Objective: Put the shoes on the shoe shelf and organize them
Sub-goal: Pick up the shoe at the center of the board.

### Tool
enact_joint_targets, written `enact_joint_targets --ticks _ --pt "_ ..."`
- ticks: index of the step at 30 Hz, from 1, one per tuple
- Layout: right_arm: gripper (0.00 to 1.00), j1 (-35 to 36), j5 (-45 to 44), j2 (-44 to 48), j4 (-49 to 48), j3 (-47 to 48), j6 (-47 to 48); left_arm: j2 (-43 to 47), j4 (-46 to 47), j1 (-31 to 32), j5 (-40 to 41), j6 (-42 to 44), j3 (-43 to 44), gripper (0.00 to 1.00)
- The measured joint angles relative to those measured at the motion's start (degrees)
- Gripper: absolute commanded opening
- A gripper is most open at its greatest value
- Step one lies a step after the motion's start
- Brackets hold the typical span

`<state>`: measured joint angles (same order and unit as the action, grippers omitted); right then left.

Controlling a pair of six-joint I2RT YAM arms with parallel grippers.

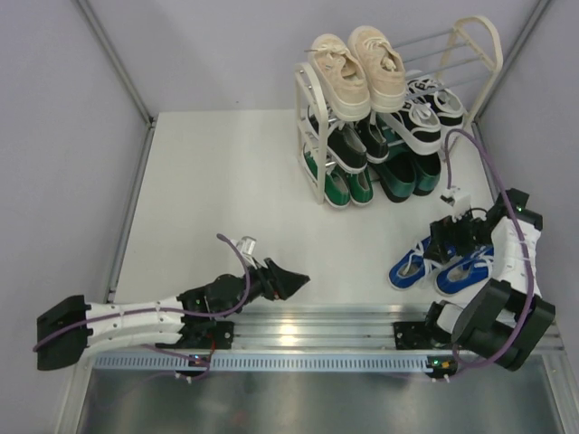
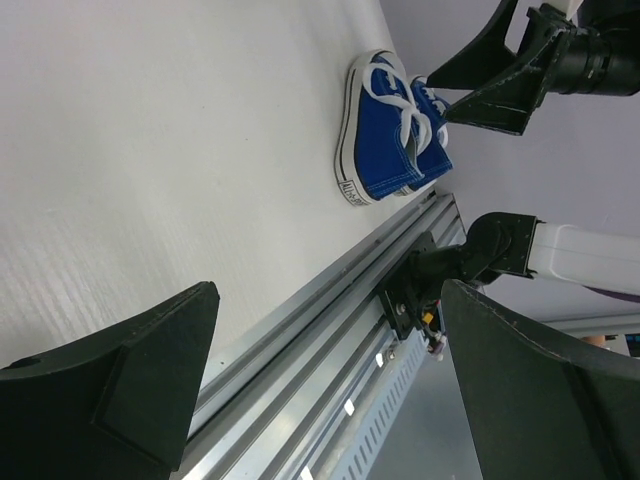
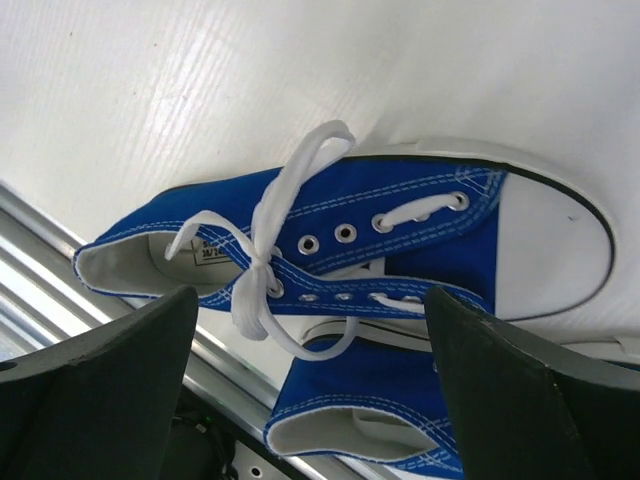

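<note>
The blue sneakers (image 1: 443, 264) lie side by side on the surface (image 1: 217, 181), in front of the shoe shelf (image 1: 482, 41) near its right end. The right gripper (image 1: 455, 242) hovers over them, spread wide and holding nothing. The left gripper (image 1: 291, 281) is spread wide and empty, well in front of the shelf's left end.

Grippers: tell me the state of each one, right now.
Left gripper: open, holding nothing.
Right gripper: open, jaws spread wide over the blue sneakers, gripping neither.
</note>
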<state>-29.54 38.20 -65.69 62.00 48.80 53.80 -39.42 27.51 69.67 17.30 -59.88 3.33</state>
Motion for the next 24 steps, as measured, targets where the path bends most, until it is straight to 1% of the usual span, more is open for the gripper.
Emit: enact_joint_targets --ticks 3,7,9,10,13,15,20,24 --pt "0.96 3.56 -1.79 -1.75 -0.68 -0.46 -1.53 -2.78 1.62 0.00 -0.42 0.02 0.02 0.98" --pt "0.95 10.01 -5.03 -0.63 -2.93 -2.05 -4.96 -8.24 3.02 0.00 -1.44 0.42 0.92 0.98" --pt "0.94 14.03 -7.87 -0.02 -5.14 -3.08 -7.56 -12.87 3.32 -0.02 -2.12 1.29 3.19 0.97" --pt "0.92 16.39 -9.88 0.20 -6.91 -3.87 -8.96 -15.43 3.34 -0.04 -2.82 1.66 4.76 0.97" --pt "0.93 20.76 -14.32 0.74 -9.66 -5.62 -11.41 -23.10 3.87 -0.07 -5.57 4.17 10.88 0.96" --pt "0.95 21.14 -15.50 2.27 -10.34 -5.97 -12.07 -28.52 4.33 -0.04 -7.72 6.34 15.87 0.95" --pt "0.99 18.32 -16.81 12.92 -10.58 -5.05 -13.22 -44.76 5.53 -0.04 -14.10 14.05 31.87 0.95" --pt "0.99 13.86 -17.09 18.01 -12.74 -3.89 -16.02 -55.43 5.64 -0.04 -18.29 20.59 44.17 0.95"
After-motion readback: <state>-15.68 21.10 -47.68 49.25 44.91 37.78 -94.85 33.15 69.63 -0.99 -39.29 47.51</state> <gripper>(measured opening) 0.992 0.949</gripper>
